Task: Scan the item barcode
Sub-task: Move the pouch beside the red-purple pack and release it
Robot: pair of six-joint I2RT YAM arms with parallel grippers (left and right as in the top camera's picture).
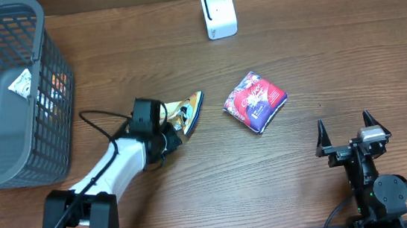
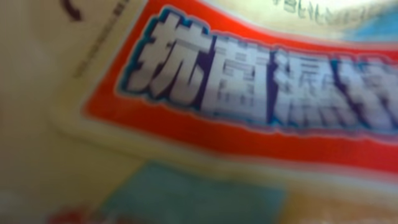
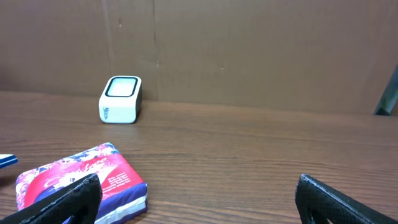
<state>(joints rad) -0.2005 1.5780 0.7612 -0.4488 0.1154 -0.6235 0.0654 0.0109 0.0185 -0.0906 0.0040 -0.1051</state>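
On the left half of the counter (image 1: 196, 197), between the basket and the red packet, I have the wet-wipe pack (image 1: 187, 112) clamped in the left jaws. From overhead it shows as a narrow gold and blue sliver, so it is turned up on edge and not lying flat. I cannot tell whether its lower edge touches the wood. The left arm (image 1: 111, 164) reaches up and to the right from the near edge to hold it.

On my left wrist feed the pack's label (image 2: 249, 93) fills the whole frame: a red band with large pale Chinese characters outlined in blue, blurred by closeness. The fingers themselves are out of sight there.

The white barcode scanner (image 1: 218, 13) stands at the far side of the counter, well apart from the pack. The red and purple packet (image 1: 255, 101) lies flat just to the right of the pack, not touching it.

The right jaws stand wide apart and hold nothing, raised over the near right corner on the right arm (image 1: 375, 180). Their camera looks between the two black fingertips (image 3: 62, 202) at the red packet and the scanner beyond.

The grey mesh basket (image 1: 60, 113) sits at the far left with a few small packets inside.
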